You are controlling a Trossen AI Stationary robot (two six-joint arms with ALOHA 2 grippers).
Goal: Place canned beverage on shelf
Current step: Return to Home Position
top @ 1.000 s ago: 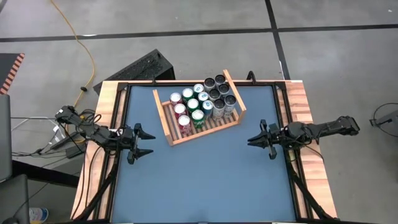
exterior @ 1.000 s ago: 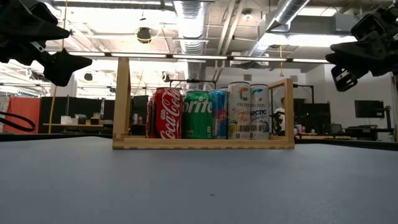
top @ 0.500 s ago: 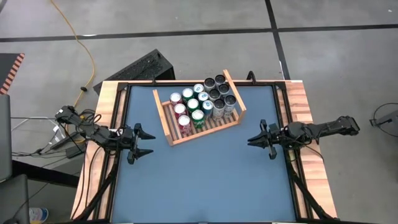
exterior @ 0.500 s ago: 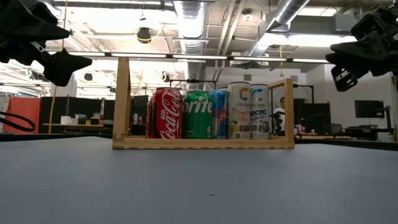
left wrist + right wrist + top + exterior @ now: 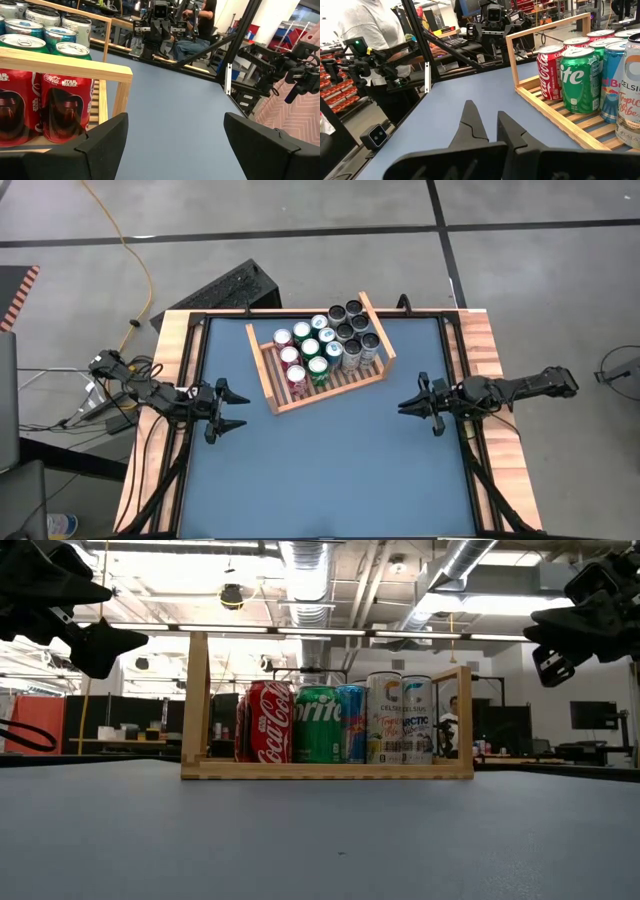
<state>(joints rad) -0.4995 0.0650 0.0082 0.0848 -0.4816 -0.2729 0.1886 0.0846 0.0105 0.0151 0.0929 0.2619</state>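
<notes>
Left hand (image 5: pixel 232 408) spread wide, empty, hovering over the table's (image 5: pixel 330 470) left edge. Right hand (image 5: pixel 410 406) pinched shut, holding nothing, over the right side of the table. Between them, toward the far edge, the wooden shelf (image 5: pixel 277 394) sits skewed on the blue table. Cans (image 5: pixel 318 368) stand upright inside it in rows: red, green, blue, then dark-topped ones at the far end.

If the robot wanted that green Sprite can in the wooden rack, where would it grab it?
Probably from straight above, fingers across the upper body of the green Sprite can. It stands upright in the light-brown wooden slatted rack, with cans close on both sides, so only its top and front are free.
</notes>
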